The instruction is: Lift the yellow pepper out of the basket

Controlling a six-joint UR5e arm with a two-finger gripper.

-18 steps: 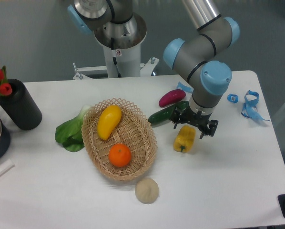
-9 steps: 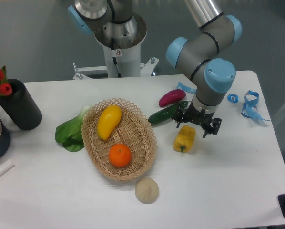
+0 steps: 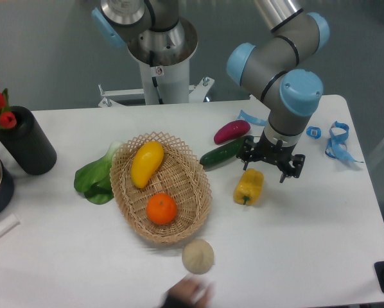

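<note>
The arm reaches in from the far side, its wrist pointing straight down at the right of the scene. The gripper (image 3: pixel 273 162) hangs with fingers (image 3: pixel 286 172) spread apart, holding nothing.

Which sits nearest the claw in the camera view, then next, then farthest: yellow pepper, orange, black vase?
1. Yellow pepper, on the table just under the claw.
2. Orange, in the basket, to the left.
3. Black vase, far left edge.

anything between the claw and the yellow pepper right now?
Nothing visible. The blocky yellow bell pepper lies on the white table, outside the woven wicker basket, with the black claw just above and slightly right of it. The green cucumber sits off to the left.
</note>
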